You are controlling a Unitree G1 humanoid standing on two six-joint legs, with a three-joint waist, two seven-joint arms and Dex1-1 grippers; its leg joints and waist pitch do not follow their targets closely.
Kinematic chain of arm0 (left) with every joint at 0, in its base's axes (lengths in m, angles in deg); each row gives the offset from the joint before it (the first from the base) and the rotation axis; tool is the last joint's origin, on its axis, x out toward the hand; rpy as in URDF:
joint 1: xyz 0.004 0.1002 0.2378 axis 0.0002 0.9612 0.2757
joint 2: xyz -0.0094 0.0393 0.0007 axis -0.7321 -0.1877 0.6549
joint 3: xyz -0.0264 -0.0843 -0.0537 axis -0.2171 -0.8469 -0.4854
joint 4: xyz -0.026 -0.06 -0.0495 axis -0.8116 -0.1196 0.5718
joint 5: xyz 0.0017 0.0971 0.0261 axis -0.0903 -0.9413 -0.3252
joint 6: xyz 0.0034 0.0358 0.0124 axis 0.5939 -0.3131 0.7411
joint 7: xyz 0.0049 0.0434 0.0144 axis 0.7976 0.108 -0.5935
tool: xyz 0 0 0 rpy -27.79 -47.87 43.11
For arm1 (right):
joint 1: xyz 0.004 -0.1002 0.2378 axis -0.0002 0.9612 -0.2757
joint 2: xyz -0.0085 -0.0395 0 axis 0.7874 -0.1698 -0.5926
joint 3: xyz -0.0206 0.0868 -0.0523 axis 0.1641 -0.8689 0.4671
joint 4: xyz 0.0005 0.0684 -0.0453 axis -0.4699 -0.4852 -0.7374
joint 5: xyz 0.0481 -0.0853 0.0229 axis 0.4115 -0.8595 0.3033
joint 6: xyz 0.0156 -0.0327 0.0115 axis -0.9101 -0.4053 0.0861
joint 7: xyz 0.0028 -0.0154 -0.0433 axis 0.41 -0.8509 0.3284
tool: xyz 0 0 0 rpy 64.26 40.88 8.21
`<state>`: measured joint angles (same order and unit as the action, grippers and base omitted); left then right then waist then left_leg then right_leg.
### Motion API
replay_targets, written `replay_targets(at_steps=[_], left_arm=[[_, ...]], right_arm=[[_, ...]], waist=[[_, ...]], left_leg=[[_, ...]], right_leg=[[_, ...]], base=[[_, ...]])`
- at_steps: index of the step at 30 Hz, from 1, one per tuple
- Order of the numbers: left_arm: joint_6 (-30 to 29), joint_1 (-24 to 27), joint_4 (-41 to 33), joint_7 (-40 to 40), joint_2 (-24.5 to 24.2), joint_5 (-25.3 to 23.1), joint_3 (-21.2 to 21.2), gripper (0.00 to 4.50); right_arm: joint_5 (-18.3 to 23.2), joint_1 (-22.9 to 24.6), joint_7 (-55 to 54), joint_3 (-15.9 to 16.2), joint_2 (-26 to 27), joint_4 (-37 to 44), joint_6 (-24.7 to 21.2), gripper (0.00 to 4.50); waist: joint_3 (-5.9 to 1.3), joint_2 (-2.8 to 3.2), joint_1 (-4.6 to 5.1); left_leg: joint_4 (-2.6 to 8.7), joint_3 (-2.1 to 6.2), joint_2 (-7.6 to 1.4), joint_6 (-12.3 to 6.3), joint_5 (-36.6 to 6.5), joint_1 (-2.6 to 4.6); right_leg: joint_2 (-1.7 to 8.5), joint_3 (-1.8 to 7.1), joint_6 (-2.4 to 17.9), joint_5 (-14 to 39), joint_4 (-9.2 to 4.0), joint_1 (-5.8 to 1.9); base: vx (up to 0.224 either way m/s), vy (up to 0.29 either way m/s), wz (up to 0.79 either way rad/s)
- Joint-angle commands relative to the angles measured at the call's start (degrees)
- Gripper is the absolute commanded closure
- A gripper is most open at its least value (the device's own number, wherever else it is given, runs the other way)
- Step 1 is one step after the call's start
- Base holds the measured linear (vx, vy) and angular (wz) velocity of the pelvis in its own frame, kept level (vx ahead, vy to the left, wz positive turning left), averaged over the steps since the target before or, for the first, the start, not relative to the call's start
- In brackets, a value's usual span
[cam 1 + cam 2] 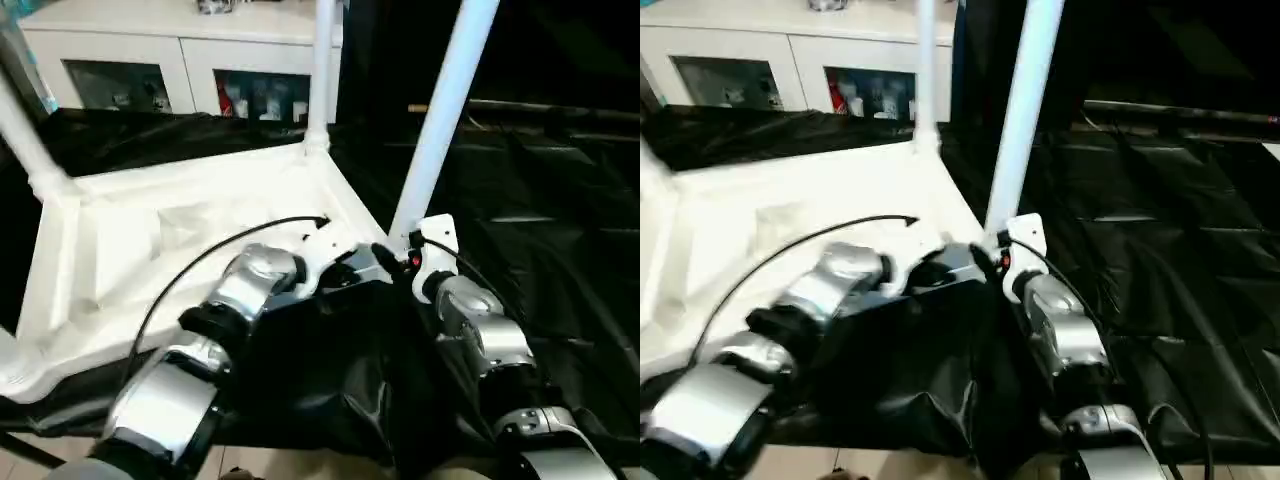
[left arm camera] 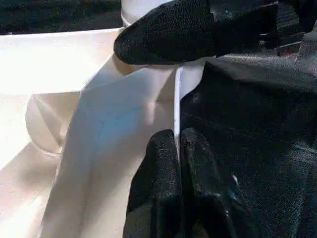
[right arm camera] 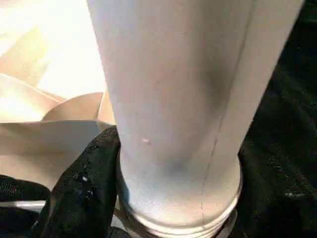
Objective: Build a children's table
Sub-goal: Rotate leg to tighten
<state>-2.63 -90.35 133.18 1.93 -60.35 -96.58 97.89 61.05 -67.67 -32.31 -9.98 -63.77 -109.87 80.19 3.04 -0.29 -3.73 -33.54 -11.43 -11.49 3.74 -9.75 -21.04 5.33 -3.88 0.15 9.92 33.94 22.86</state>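
With the left hand (image 2: 177, 148) pinched shut on the tabletop (image 1: 200, 240) rim, the right hand (image 1: 405, 255), clasping the leg (image 1: 440, 120), should press it straight into the near corner socket

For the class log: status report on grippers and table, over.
Left gripper shut on the tabletop rim. Right gripper around the near-corner leg at its base. Three legs seen upright. Nothing in the way.
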Motion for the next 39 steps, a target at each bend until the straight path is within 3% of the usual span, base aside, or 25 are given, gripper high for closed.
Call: replay_targets(at_steps=[1, 7, 11, 13, 16, 20, 25, 28, 29, 32, 35, 38, 39], left_arm=[[1.1, -1.8, 0.2, -3.7, 2.2, 0.6, -1.4, 4.50], [4.1, -0.9, -0.6, 1.9, 0.1, 1.0, -0.5, 4.50], [5.7, 0.9, -2.8, 8.4, -2.2, 2.1, 0.0, 4.50], [8.2, 3.0, -5.4, 15.6, -5.3, 3.4, 0.6, 4.50], [8.0, 4.5, -7.5, 20.8, -7.4, 5.2, 0.2, 4.50], [7.0, 5.8, -9.8, 26.3, -10.0, 6.7, 0.3, 4.50], [6.6, 6.8, -11.8, 29.7, -11.7, 7.3, 0.2, 4.50], [6.2, 7.4, -12.9, 30.8, -12.2, 7.4, 0.1, 4.50], [6.1, 7.5, -13.1, 30.9, -12.3, 7.3, 0.2, 4.50], [6.1, 7.7, -13.4, 30.8, -12.4, 7.3, 0.1, 4.50], [5.9, 7.8, -13.7, 30.7, -12.2, 7.1, -0.1, 4.50], [5.8, 7.9, -14.0, 30.7, -12.3, 7.0, -0.1, 4.50], [5.8, 7.9, -14.0, 30.6, -12.3, 7.0, -0.1, 4.50]], right_arm=[[0.3, 0.1, 4.0, 3.9, 3.7, -1.5, -0.7, 1.08], [1.7, 0.2, 12.2, 4.9, 0.9, 0.8, 0.0, 0.68], [2.7, 2.0, 22.7, 7.1, -4.2, 4.6, 0.2, 0.68], [4.3, 4.1, 32.9, 8.5, -9.7, 9.6, -0.5, 0.68], [5.3, 5.0, 38.7, 8.8, -13.3, 12.0, -1.4, 0.68], [6.1, 5.4, 43.0, 8.7, -16.2, 13.6, -1.6, 0.68], [6.7, 5.5, 45.9, 9.3, -17.9, 14.1, -1.8, 0.68], [6.3, 5.5, 47.1, 9.8, -18.2, 14.0, -1.9, 0.68], [6.1, 5.5, 47.3, 10.0, -18.1, 13.9, -1.8, 0.93], [6.3, 5.4, 47.3, 10.1, -17.8, 13.8, -2.0, 1.04], [6.5, 5.3, 47.4, 10.4, -17.7, 13.9, -2.1, 1.41], [6.5, 5.7, 47.6, 10.6, -17.7, 14.3, -2.2, 1.47], [6.5, 5.9, 47.6, 10.7, -17.7, 14.4, -2.2, 1.70]], waist=[[-3.33, -0.64, 0.17], [-3.38, -0.83, 0.29], [-3.47, -0.97, -0.09], [-3.67, -0.97, -0.24], [-3.80, -0.83, -0.61], [-3.97, -0.61, -1.09], [-3.83, -0.41, -1.57], [-3.71, -0.64, -1.59], [-3.70, -0.68, -1.59], [-3.69, -0.67, -1.56], [-3.71, -0.73, -1.57], [-3.80, -0.56, -1.61], [-3.79, -0.64, -1.56]], left_leg=[[4.29, 1.21, -1.30, -1.22, -19.3, 1.08], [4.33, 1.27, -1.41, -1.93, -18.5, 0.73], [4.19, 1.09, -1.57, -3.19, -16.7, 0.51], [4.12, 1.11, -1.61, -3.87, -14.6, 0.27], [3.82, 0.75, -1.82, -5.04, -12.6, 0.41], [3.68, 0.59, -2.01, -5.02, -10.3, 0.35], [3.85, 0.51, -2.21, -3.92, -12.2, 0.83], [3.98, 0.58, -2.12, -3.24, -12.9, 0.65], [3.96, 0.58, -2.07, -3.11, -13.0, 0.61], [4.00, 0.61, -2.06, -2.81, -13.0, 0.67], [4.01, 0.62, -2.08, -2.81, -12.8, 0.66], [3.95, 0.64, -2.04, -2.89, -12.2, 0.61], [3.95, 0.61, -2.03, -2.97, -12.1, 0.59]], right_leg=[[3.19, 2.01, 7.6, 26.6, -5.82, -1.56], [3.33, 2.01, 7.9, 25.9, -5.68, -1.81], [3.26, 2.17, 8.9, 22.1, -5.18, -2.20], [3.23, 2.18, 10.0, 18.8, -4.72, -2.60], [3.11, 2.21, 12.0, 14.3, -4.08, -2.55], [2.92, 2.13, 13.6, 10.5, -3.35, -2.49], [3.03, 2.23, 13.9, 12.2, -3.57, -2.21], [3.09, 2.24, 13.0, 14.3, -3.67, -2.34], [3.17, 2.26, 12.6, 15.1, -3.79, -2.35], [3.17, 2.28, 12.1, 16.2, -3.93, -2.27], [3.12, 2.27, 12.1, 15.7, -3.84, -2.25], [3.09, 2.26, 12.2, 14.9, -3.71, -2.33], [3.03, 2.25, 12.3, 14.4, -3.71, -2.32]], base=[[0.000, 0.000, 0.00], [0.000, 0.000, 0.00], [0.000, 0.000, 0.00], [0.000, 0.000, 0.00], [0.000, 0.000, 0.00], [0.000, 0.000, 0.00], [0.000, 0.000, 0.00], [0.000, 0.000, 0.00], [0.000, 0.000, 0.00], [0.000, 0.000, 0.00], [0.000, 0.000, 0.00], [0.000, 0.000, 0.00], [0.000, 0.000, 0.00]])
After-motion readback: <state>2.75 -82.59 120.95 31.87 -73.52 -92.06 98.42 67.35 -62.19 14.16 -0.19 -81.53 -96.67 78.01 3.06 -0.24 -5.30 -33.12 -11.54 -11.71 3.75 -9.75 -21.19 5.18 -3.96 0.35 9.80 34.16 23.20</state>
